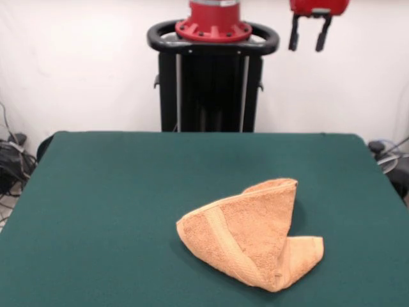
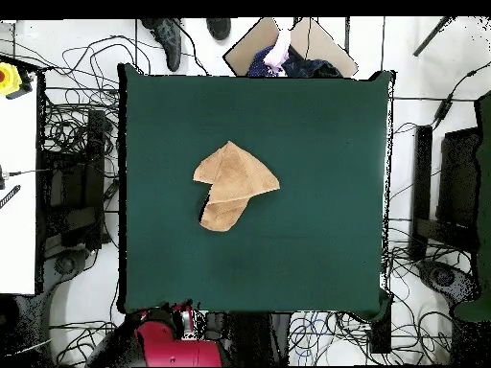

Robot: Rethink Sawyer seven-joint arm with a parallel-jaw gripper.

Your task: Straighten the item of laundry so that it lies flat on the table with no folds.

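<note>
- A plain white wall (image 1: pixel 77 64) stands behind, evenly lit.
- The pale floor (image 2: pixel 412 57) is strewn with black cables (image 2: pixel 72 125) (thickest along one side in the overhead view).
- A white side table (image 2: pixel 17 192) stands at the edge.
- A cardboard sheet (image 2: pixel 307 43) lies past the far end.

The front camera sits low across the table (image 1: pixel 96 192), facing the pedestal (image 1: pixel 211 83) beyond its far edge. The overhead camera looks straight down from high, pedestal side at bottom. Both share the table (image 2: pixel 316 144).
</note>
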